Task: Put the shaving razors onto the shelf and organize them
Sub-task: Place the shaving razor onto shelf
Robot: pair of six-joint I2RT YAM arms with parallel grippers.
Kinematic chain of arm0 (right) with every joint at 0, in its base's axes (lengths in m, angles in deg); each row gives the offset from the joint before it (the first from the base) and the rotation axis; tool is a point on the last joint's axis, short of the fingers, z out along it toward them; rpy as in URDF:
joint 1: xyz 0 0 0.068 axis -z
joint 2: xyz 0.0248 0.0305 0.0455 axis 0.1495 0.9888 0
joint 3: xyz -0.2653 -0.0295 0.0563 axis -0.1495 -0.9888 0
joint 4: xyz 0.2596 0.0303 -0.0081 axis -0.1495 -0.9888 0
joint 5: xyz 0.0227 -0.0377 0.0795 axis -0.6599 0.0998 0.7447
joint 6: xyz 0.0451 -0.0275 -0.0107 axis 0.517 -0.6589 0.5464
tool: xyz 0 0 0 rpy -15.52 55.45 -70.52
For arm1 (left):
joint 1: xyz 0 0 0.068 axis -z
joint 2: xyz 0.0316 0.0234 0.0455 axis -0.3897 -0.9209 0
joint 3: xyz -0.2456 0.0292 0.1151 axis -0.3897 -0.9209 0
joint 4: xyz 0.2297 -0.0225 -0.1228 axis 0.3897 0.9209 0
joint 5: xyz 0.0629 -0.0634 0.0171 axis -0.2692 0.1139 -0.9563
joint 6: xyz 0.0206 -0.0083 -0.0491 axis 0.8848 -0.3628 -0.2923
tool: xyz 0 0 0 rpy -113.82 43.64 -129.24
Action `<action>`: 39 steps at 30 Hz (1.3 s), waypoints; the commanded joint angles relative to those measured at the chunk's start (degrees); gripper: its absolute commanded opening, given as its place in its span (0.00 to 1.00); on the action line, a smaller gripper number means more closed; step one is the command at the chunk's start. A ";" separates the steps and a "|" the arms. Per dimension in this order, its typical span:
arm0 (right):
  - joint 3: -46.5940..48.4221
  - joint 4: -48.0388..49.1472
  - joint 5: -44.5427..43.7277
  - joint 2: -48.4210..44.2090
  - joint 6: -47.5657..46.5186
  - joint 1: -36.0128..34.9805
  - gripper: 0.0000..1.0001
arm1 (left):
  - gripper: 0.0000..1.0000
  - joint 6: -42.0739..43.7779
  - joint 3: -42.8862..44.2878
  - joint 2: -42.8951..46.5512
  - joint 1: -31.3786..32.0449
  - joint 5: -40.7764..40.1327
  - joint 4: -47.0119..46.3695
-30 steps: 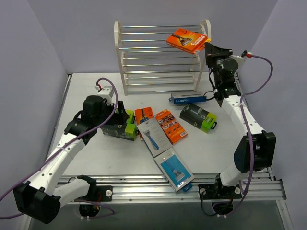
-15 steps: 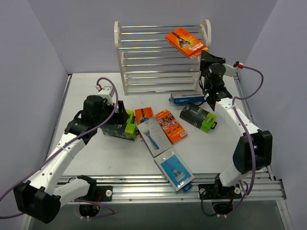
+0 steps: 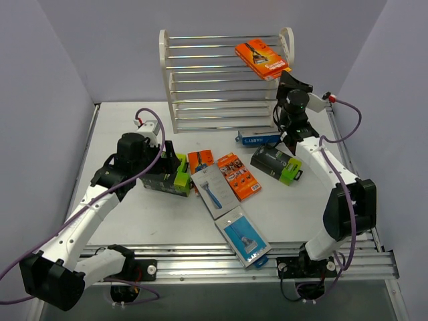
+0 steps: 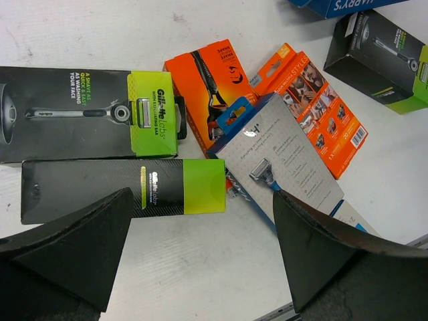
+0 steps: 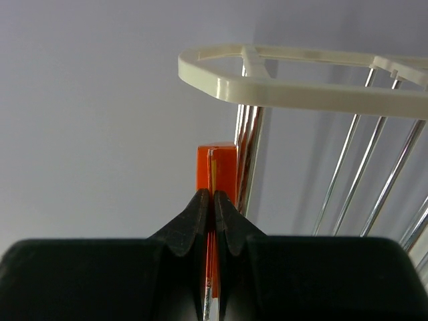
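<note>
Orange card (image 3: 262,59) (in right pincer (image 5: 208,200)) now at steeper tilt beside shelf (image 3: 221,100).

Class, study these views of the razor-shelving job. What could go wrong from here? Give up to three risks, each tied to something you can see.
1. The right gripper pinches the orange card by one thin edge, tilted at the top right corner of the shelf. Released there, it might slip between the rods.
2. The open left gripper hovers over two adjacent black-and-lime boxes; closing could catch both.
</note>
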 commanded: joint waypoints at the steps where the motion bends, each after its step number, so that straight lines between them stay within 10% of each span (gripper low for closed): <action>1: 0.40 4.36 -5.54 0.40 1.67 -1.03 0.00 | 0.94 -0.39 0.32 -0.10 0.15 1.00 -2.57; 39: 4.00 18.24 -27.96 9.54 -3.87 -8.59 0.00 | 0.94 -1.10 0.23 -2.12 0.86 2.76 -3.19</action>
